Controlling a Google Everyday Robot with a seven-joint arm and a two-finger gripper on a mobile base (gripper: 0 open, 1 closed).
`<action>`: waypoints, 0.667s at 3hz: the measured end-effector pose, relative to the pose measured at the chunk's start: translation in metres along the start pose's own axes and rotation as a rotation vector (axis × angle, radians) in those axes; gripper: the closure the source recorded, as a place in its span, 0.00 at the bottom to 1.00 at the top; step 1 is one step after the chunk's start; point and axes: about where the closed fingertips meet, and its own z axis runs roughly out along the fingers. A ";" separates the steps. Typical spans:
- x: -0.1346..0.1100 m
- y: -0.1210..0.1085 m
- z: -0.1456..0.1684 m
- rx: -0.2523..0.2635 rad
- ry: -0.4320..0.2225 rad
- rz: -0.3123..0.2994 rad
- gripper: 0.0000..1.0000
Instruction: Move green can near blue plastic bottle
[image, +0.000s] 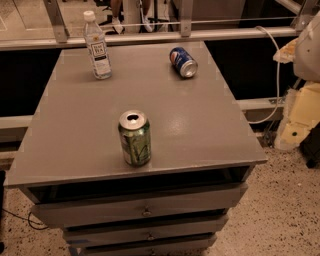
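Note:
The green can (134, 138) stands upright near the front edge of the grey table top (75, 130), its silver top open. The blue plastic bottle (97, 46), clear with a white cap and white label, stands upright at the far left corner of the table. The two are well apart. My gripper (300, 117) is a pale shape at the right edge of the view, beside the table and off it, far to the right of the can and holding nothing that I can see.
A blue, red and white soda can (183, 62) lies on its side at the far right of the table. Drawers (145, 210) are below the top. A white cable (272, 75) hangs at the right. A rail (150, 37) runs behind the table.

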 end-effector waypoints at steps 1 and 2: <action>0.000 0.000 0.000 0.000 0.000 0.000 0.00; -0.008 0.001 0.005 -0.004 -0.052 0.009 0.00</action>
